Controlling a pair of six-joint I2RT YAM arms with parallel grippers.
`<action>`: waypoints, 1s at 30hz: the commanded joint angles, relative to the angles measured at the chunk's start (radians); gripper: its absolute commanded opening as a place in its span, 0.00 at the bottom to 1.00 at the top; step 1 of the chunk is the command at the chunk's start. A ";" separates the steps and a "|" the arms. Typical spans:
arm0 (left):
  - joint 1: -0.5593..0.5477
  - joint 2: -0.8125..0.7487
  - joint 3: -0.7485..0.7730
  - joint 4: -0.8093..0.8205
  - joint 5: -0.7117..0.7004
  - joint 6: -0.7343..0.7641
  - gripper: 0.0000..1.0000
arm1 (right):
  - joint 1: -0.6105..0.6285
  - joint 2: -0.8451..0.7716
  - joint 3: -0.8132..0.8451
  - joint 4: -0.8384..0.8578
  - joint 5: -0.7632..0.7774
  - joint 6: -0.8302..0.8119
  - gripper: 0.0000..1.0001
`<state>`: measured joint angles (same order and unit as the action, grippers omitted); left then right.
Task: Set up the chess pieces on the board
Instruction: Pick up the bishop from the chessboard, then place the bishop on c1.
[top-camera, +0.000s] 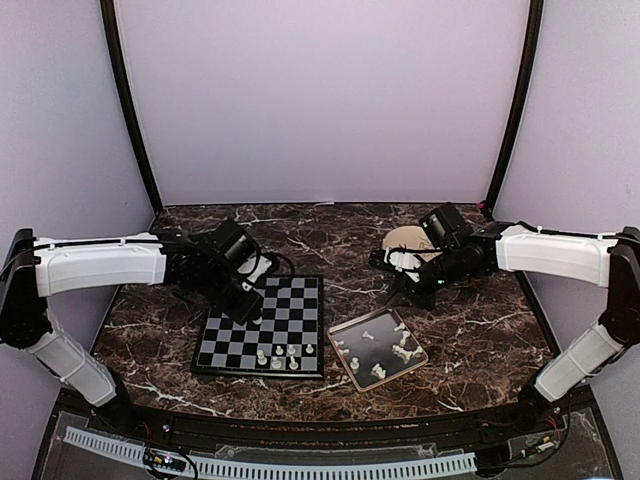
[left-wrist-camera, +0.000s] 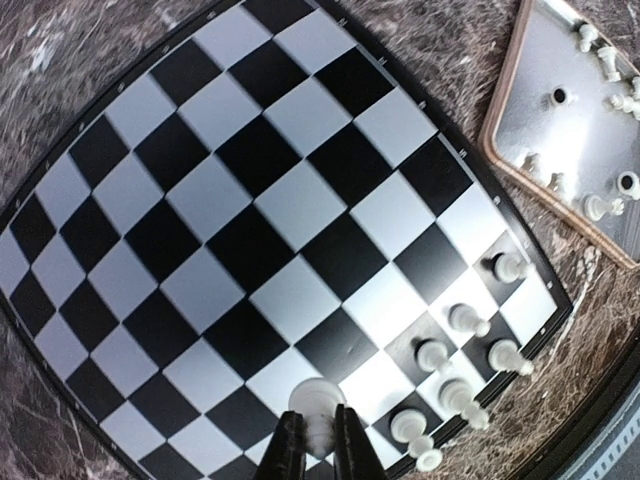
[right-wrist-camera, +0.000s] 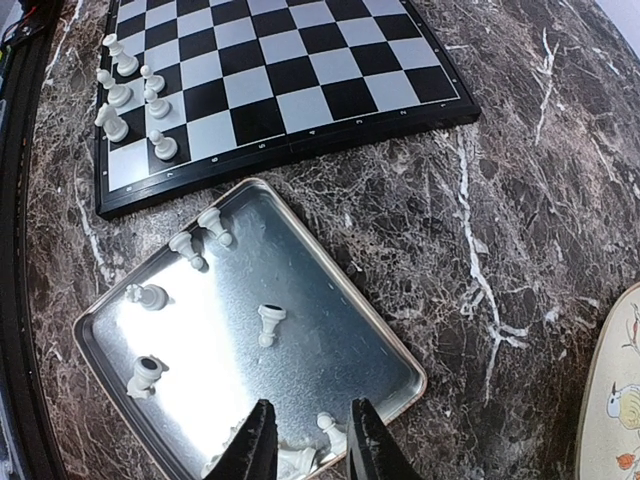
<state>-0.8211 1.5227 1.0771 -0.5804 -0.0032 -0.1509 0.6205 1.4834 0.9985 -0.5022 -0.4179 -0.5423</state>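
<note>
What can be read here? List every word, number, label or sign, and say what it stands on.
Nothing is legible in any view.
The board has tiny white marks along its black border: too small to read.
The plate shows only a painted picture, no words.
The tray bears no lettering that shows.

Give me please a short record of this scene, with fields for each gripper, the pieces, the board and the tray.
left gripper: shut on one chess piece, over the board
right gripper: open, over the tray
standing pieces: six, grouped at one corner of the board
loose pieces: several in the tray, some lying down
plate: apart from the tray
</note>
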 joint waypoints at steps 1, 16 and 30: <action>0.011 -0.079 -0.073 -0.141 -0.011 -0.103 0.02 | -0.006 0.002 0.018 0.000 -0.021 -0.003 0.26; 0.010 -0.126 -0.180 -0.185 0.076 -0.245 0.04 | -0.007 0.024 0.034 -0.013 -0.031 -0.006 0.26; 0.010 -0.131 -0.224 -0.163 0.103 -0.266 0.04 | -0.006 0.035 0.040 -0.016 -0.041 -0.009 0.26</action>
<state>-0.8108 1.4052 0.8730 -0.7345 0.0910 -0.4068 0.6205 1.5127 1.0134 -0.5236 -0.4385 -0.5446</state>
